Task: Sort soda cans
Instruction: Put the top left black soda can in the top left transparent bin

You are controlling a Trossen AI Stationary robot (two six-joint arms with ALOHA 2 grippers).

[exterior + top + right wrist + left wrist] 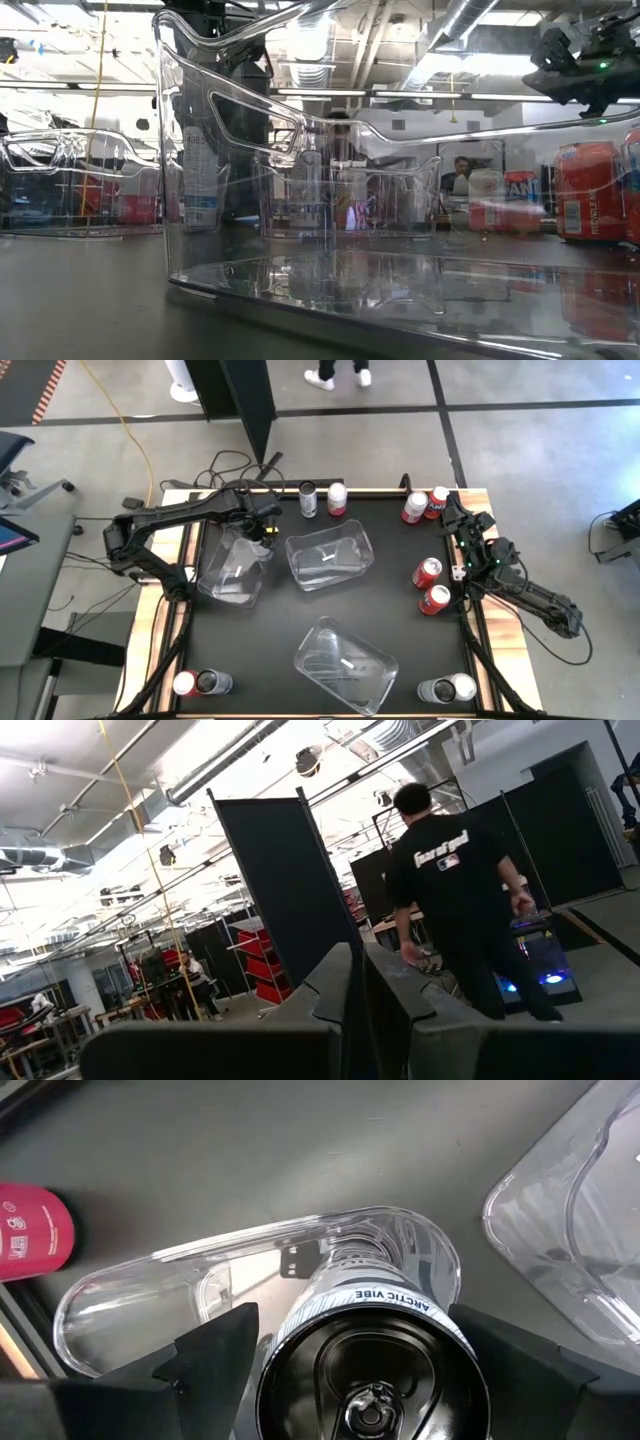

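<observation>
My left hand point(365, 1355) stands open around the silver can point(375, 1370), right over the clear bin point(150, 1280) below; I'd lift straight up, clear of its rim. My right hand point(462, 528) waits shut beside the red cans point(428, 572).

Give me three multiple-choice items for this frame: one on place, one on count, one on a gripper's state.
1. Where is the silver-and-white soda can at the left gripper?
A. over the left clear plastic bin
B. beside red cans
C. on the floor

2. How many clear plastic bins are on the table?
A. two
B. three
C. five

3. The right gripper has its fingers:
A. wide open
B. closed on a red can
C. shut, empty

Key:
A, the left clear plastic bin shows beneath the can.
B, the high view adds a middle bin and a near bin.
C, the fingers meet with nothing between.
</observation>
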